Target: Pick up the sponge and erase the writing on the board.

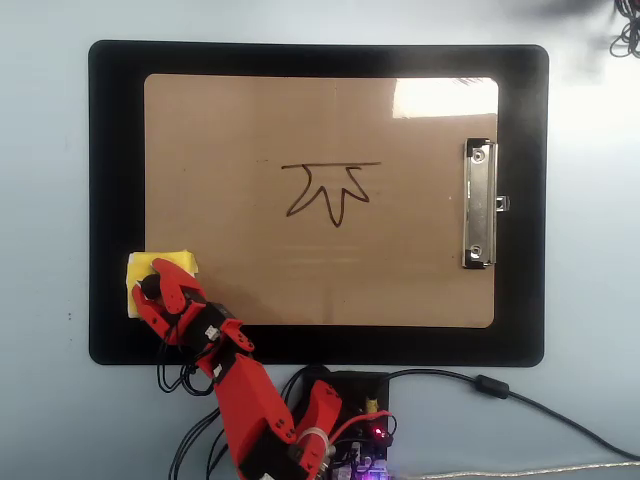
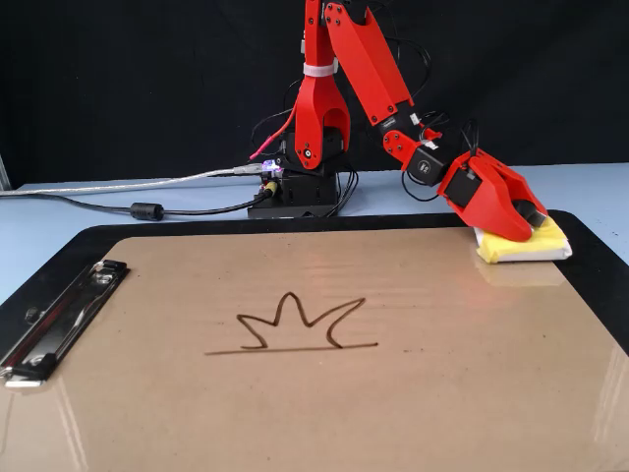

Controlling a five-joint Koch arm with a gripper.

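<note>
The tan board [image 1: 250, 110] lies on a black mat [image 1: 115, 150]; it also shows in the fixed view [image 2: 442, 393]. The writing [image 1: 330, 190], a dark crown-like line drawing, is at the board's middle and shows in the fixed view [image 2: 295, 329] too. The yellow-and-white sponge [image 1: 175, 262] sits at the board's lower left corner in the overhead view, far right in the fixed view [image 2: 545, 246]. My red gripper [image 1: 155, 285] rests down on top of the sponge [image 2: 531, 221]. Its jaws lie close together over the sponge, and their grip is not clear.
The silver clip [image 1: 480, 205] is on the board's right short edge in the overhead view, at the left in the fixed view [image 2: 59, 315]. The arm's base [image 1: 340, 410] with cables [image 2: 147, 208] stands just beyond the mat's edge. The table is light blue.
</note>
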